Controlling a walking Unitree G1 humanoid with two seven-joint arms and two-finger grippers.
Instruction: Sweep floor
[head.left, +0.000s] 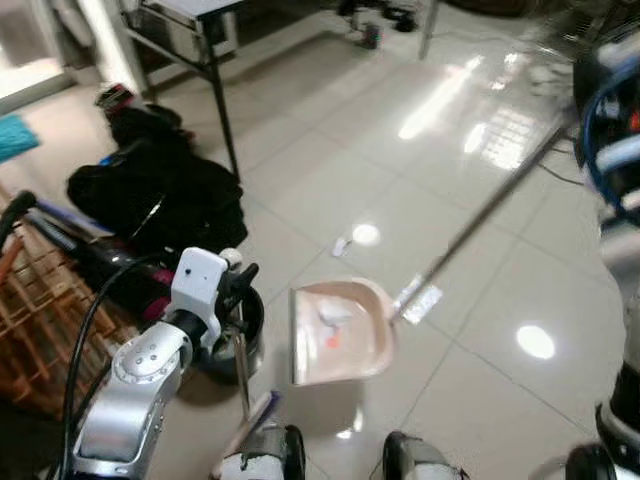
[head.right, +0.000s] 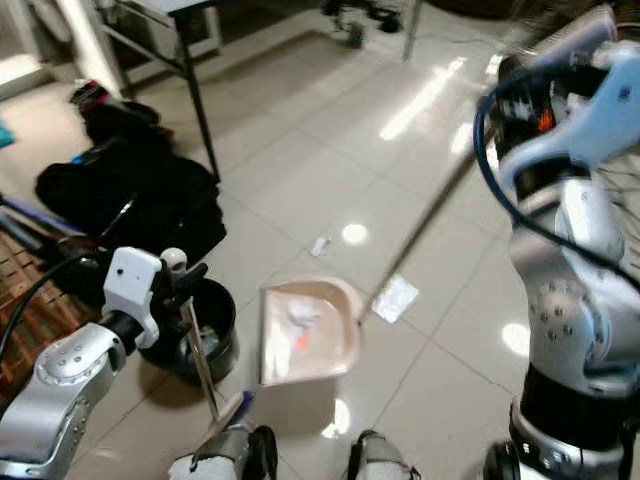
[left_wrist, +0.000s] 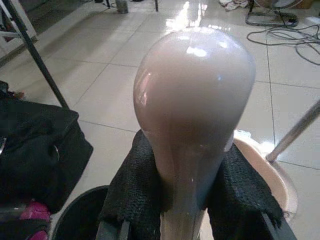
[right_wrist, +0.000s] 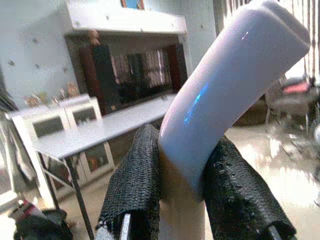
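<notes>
Grip at both ends: left claw clamped on pink knob of broom, fingers pressed to either side of its neck, no gap to be seen; right claw likewise closed round pale end of dustpan handle, held high at robot's right. Outward from left claw, broom shaft slanting down to floor near feet, just beside black bin. Outward from right claw, long handle running down to dustpan, held up off tiled floor ahead of feet, mouth turned toward broom. Inside pan, white crumple and orange bit. Beyond pan and apart from it, small scrap; flat white paper just beside foot of handle. Judged mid-task: emptying step, some litter in, two pieces left out. Next, probably: pan moved over black bin to tip litter in, pan kept level against spilling on the way. Further left, black bag by table leg.
</notes>
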